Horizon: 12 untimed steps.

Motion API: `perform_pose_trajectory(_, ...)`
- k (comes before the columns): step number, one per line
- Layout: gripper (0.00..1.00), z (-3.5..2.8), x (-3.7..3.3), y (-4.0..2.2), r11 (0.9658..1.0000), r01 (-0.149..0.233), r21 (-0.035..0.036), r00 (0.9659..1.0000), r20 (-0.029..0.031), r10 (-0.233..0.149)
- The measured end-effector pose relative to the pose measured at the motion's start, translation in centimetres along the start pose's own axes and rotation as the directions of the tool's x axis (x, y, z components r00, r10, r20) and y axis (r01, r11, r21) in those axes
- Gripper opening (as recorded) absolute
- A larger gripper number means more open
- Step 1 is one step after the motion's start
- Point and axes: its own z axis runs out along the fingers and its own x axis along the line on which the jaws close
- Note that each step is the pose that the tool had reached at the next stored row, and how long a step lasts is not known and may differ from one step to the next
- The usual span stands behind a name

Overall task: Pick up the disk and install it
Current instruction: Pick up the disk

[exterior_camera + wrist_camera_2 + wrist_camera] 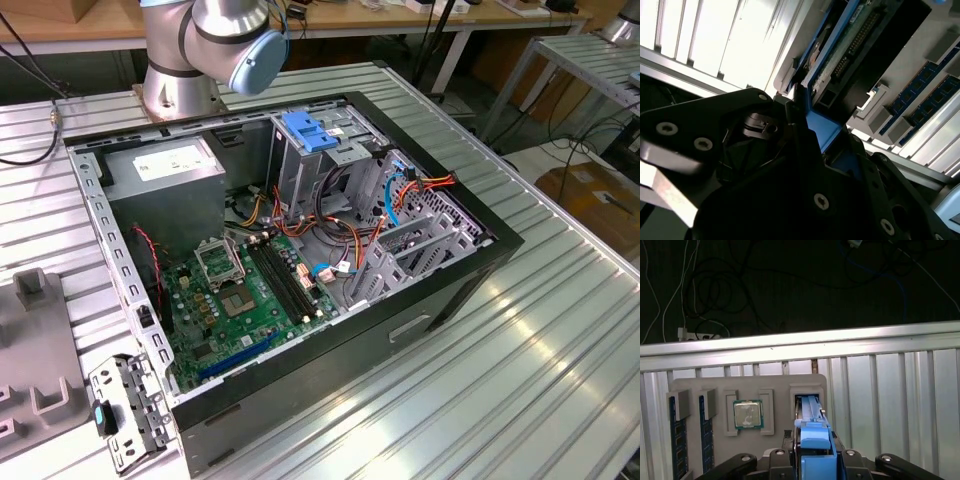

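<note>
Disk being held on edge in slot of grey parts tray, just beside CPU. Gripper fingers being closed narrow on blue side rails, no gap showing. Pull best being kept straight along slot, disk square, rails clear of slot walls.

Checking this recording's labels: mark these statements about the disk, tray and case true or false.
1. The disk stands on edge in a slot of the grey tray. True.
2. A processor lies in the tray next to that slot. True.
3. The case is closed. False: it lies open, with the motherboard showing.
4. The latch on the cage is red. False: it is blue.
</note>
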Motion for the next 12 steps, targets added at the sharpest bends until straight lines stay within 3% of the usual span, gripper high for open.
perform_pose_trajectory(4,0.37,0.03,0.0,0.0,0.9983,0.058,0.0002,0.9983,0.0011,-0.058)
perform_pose_trajectory(12,0.37,0.03,0.0,0.0,0.9958,0.092,0.0001,0.9958,0.0017,-0.092)
